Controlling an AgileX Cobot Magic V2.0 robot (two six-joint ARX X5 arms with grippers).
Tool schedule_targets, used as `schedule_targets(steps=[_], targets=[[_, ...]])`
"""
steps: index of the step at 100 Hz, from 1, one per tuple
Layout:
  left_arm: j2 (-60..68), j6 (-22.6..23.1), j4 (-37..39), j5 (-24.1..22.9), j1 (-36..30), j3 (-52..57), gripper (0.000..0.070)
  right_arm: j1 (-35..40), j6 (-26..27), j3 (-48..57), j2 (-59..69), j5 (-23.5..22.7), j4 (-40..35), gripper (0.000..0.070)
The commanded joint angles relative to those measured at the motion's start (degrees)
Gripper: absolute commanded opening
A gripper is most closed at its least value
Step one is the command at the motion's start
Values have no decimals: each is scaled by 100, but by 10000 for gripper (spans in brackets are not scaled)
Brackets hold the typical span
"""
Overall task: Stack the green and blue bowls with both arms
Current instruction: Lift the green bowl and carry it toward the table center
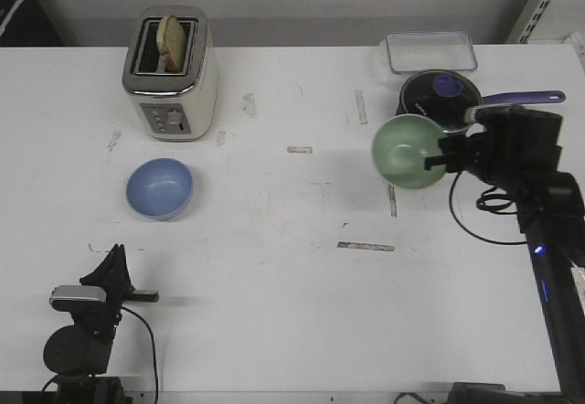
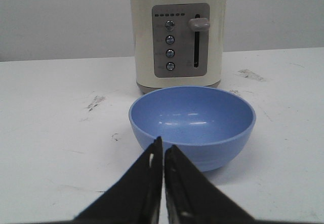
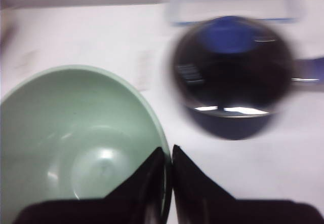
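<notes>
The green bowl [image 1: 405, 153] hangs tilted above the table at the right, its opening turned up and toward the front. My right gripper [image 1: 441, 160] is shut on its rim, one finger inside and one outside; the right wrist view shows the bowl [image 3: 76, 143] and the gripper [image 3: 168, 153] pinching its edge. The blue bowl [image 1: 159, 187] stands upright on the table at the left, in front of the toaster. My left gripper [image 1: 116, 256] is shut and empty, low near the front edge, just short of the blue bowl [image 2: 192, 122] in the left wrist view, where the gripper [image 2: 163, 144] points at it.
A cream toaster [image 1: 171, 73] with bread in it stands at the back left. A dark lidded saucepan [image 1: 439, 96] with a purple handle sits behind the green bowl. A clear plastic container [image 1: 430, 51] lies at the back right.
</notes>
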Motion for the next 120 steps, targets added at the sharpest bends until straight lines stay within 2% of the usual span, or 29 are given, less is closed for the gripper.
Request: schedule_targets(steps=[1, 22, 36, 52, 70, 91, 107, 113, 120], targets=[[-11, -28, 61, 4, 2, -125, 1, 483, 138, 63, 83, -72, -111, 5], [-11, -28, 59, 4, 2, -125, 1, 1996, 90, -92, 361, -7, -227, 5], [-11, -28, 59, 2, 2, -125, 1, 2763, 15, -525, 544, 356, -168, 5], [-11, -31, 57, 4, 2, -125, 1, 3287, 140, -1366, 627, 444, 509, 5], [-11, -31, 57, 4, 2, -125, 1, 3539, 247, -2055, 643, 461, 1058, 5], [-11, -31, 57, 4, 2, -125, 1, 3536, 240, -2406, 643, 723, 1325, 5], [-11, -31, 59, 4, 2, -125, 1, 3536, 243, -2417, 640, 623, 1311, 10], [-11, -31, 59, 4, 2, -125, 1, 3534, 245, -2413, 636, 479, 1311, 39], [-11, -31, 59, 4, 2, -125, 1, 3534, 247, -2396, 632, 334, 1314, 155]])
